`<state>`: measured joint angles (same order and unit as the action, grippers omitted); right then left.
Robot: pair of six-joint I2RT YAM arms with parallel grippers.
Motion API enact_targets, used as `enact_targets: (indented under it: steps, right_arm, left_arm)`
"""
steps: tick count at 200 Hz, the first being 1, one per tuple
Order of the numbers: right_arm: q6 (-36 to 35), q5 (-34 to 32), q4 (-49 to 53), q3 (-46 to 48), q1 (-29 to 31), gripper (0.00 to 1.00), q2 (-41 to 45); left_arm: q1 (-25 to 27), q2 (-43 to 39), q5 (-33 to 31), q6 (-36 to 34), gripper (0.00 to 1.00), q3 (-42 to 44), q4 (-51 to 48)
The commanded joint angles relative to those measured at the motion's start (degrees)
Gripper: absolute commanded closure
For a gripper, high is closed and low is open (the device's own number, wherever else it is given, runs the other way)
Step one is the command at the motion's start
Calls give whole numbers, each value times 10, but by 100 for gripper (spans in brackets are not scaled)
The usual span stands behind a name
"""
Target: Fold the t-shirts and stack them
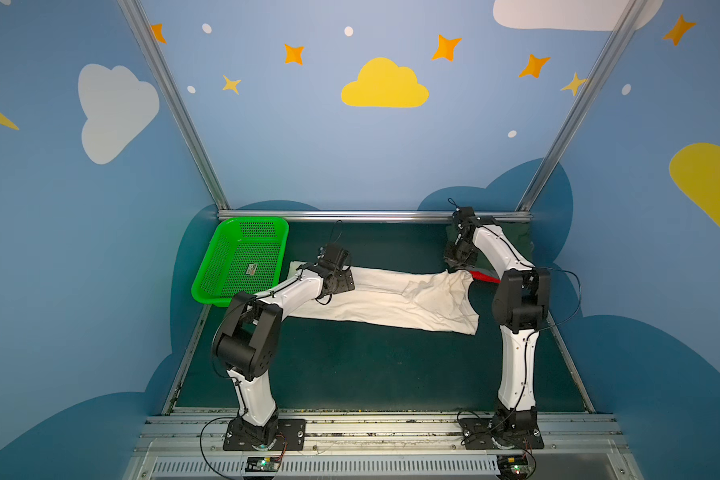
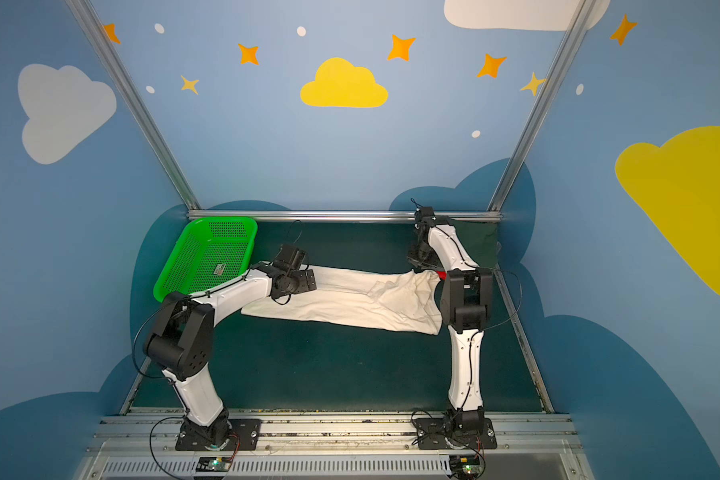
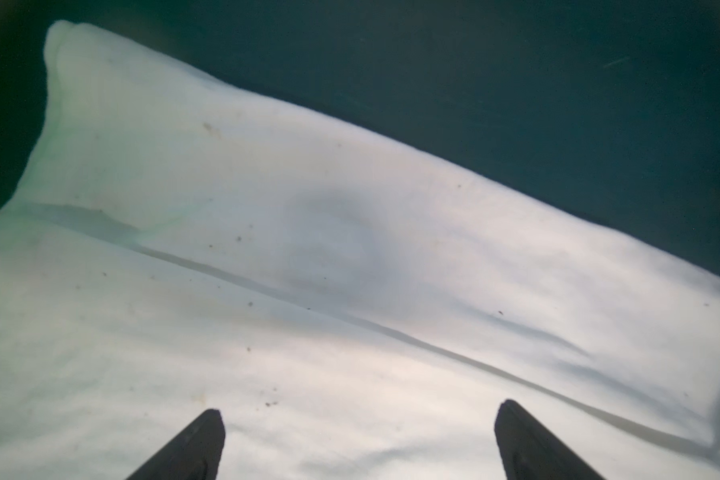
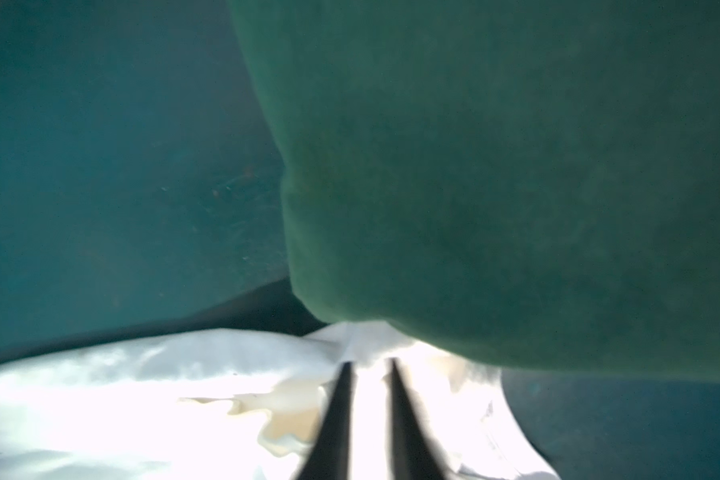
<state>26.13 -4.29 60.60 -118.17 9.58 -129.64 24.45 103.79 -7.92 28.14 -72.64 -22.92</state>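
Observation:
A cream-white tee (image 1: pixel 391 299) (image 2: pixel 350 299) lies in a long folded band across the dark mat. My left gripper (image 3: pixel 358 415) hovers open over its left end (image 3: pixel 308 249), near the basket, and holds nothing; in a top view that gripper (image 1: pixel 339 284) points down at the cloth. My right gripper (image 4: pixel 370 365) (image 1: pixel 460 259) is at the tee's raised right corner (image 4: pixel 142 395), fingers narrowly parted with white cloth between them. Just behind lies a folded dark green tee (image 4: pixel 516 166) (image 1: pixel 514 239) (image 2: pixel 479 241). A red tee (image 1: pixel 481 276) (image 2: pixel 440 274) peeks out beside the right arm.
A bright green perforated basket (image 1: pixel 221 257) (image 2: pixel 184 257) stands tilted at the back left, next to the tee's left end. A metal rail (image 1: pixel 371 216) runs along the back edge, and blue walls close in on both sides.

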Motion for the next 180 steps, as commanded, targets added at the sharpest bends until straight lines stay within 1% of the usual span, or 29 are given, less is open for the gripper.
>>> enact_targets:
  steps: [1, 7, 24, 55, 80, 93, 108, 127, 155, 180]
  right_arm:
    - [-16, -15, 14, 13, 2, 23, 35]
    - [-15, -17, 9, 24, 2, 18, 50]
    - [-14, -23, -5, 64, 3, 12, 98]
    - [-11, -42, -32, 170, 21, 10, 194]
    - [-11, -15, -53, 254, 55, 10, 240]
    - [-16, 2, -61, 285, 78, 10, 244]
    - [-12, -9, -65, 307, 102, 10, 238]
    - [-4, -5, -78, 323, 121, 11, 224]
    - [2, -3, -94, 323, 137, 10, 197]
    - [4, -2, -97, 304, 138, 11, 161]
  left_arm:
    - [12, -17, 24, -4, 0, -24, 10]
    - [13, -14, 31, -7, 0, -29, 14]
    - [17, -1, 31, -10, 0, -49, -1]
    - [14, 6, -2, -7, 0, -42, 3]
    - [1, 15, -23, 7, 0, -39, -8]
    - [-9, 16, -21, 19, 0, -29, -4]
    - [-22, 15, -19, 31, 0, -14, 6]
    - [-36, 21, -19, 35, 0, -12, 1]
    - [-53, 43, -20, 37, 0, -17, -20]
    - [-61, 53, -21, 42, 0, -8, -22]
